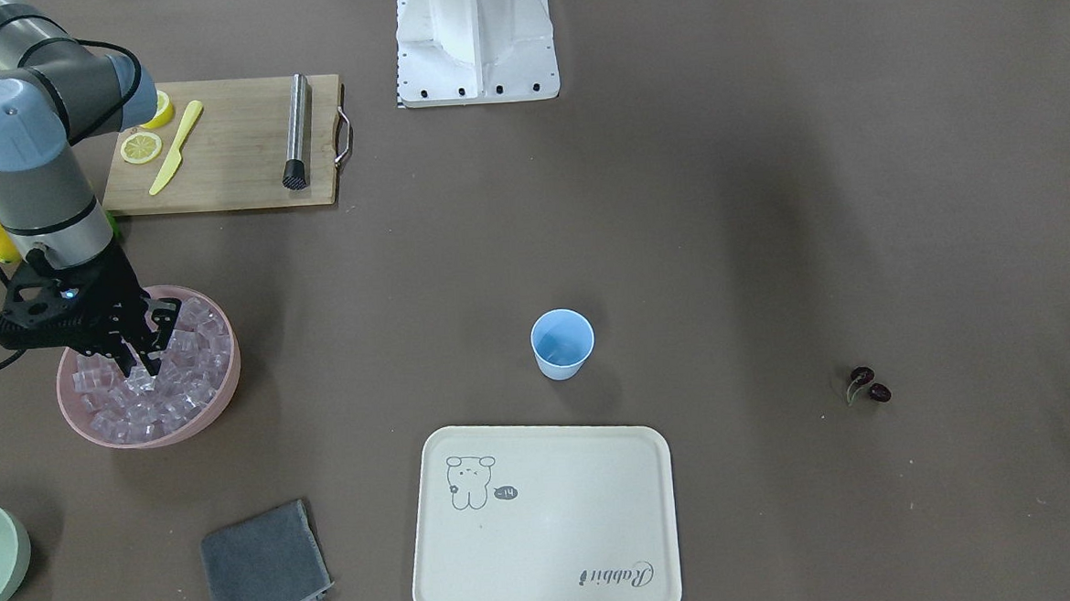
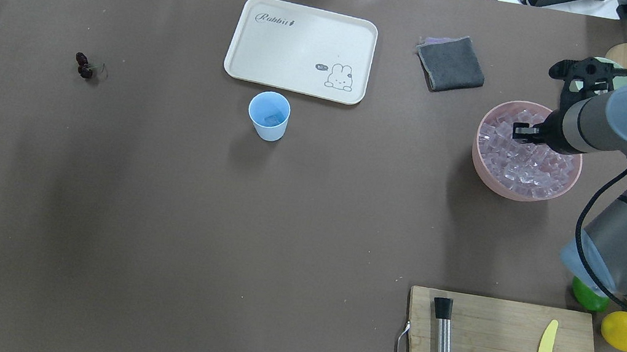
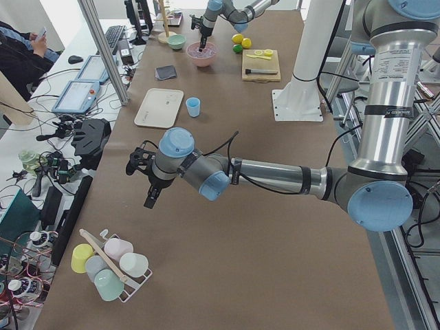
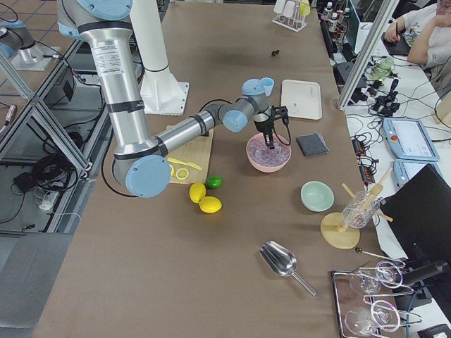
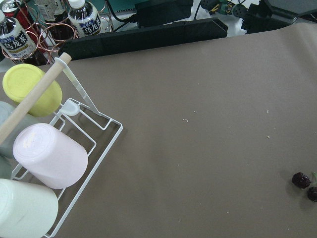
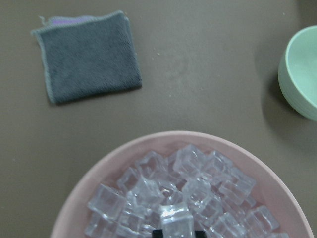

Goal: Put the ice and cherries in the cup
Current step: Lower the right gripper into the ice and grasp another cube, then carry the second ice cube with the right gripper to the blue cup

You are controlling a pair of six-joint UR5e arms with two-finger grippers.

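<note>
Front view: your right gripper (image 1: 142, 365) is down in the bowl (image 1: 216, 418), its fingers narrowed around one cube of the ice (image 1: 190, 355). The cup (image 1: 562, 343) stands mid-table, well apart from the bowl, and the cherries (image 1: 869, 386) lie far off on its other side.

Overhead: the right gripper (image 2: 524, 133) is over the bowl (image 2: 476, 150). The cup (image 2: 268, 115) is just beside the tray (image 2: 302, 44), and the cherries (image 2: 83, 66) lie alone at the left.

Left side view: your left gripper (image 3: 144, 180) hangs over the table; you cannot tell how far open it is.

Right side view: the right gripper (image 4: 270, 144) dips into the bowl.

Left wrist: the cherries (image 5: 303, 181) are at the lower right and a rack (image 5: 89, 134) is at the left.

Right wrist: one cube sits pinched between the dark fingertips (image 6: 157, 232) at the bottom edge. The cloth (image 6: 89, 54) lies beyond the bowl.
</note>
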